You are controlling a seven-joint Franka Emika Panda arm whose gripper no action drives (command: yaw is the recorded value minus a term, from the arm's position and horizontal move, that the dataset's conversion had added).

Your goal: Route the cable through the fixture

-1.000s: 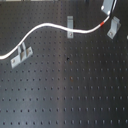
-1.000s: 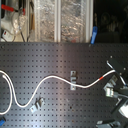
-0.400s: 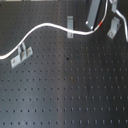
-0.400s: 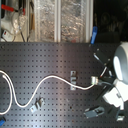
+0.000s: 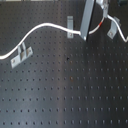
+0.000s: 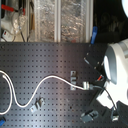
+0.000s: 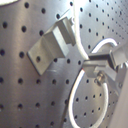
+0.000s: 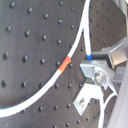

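No readable txt, labels, brand marks or nos. on my feeds. I check the black perforated board (image 5: 65, 90) in both exterior views: plain holes only. The cable (image 8: 75, 50) has a red band (image 8: 64, 65) in the second wrist view, but that's a colour mark w/ nothing printed on it. The fixture (image 7: 55, 42) in the first wrist view is bare metal, no stamp I can make out. The clutter behind the board in the second exterior view (image 6: 45, 20) is too blurred to read (res is low, so small print would be lost anyway).
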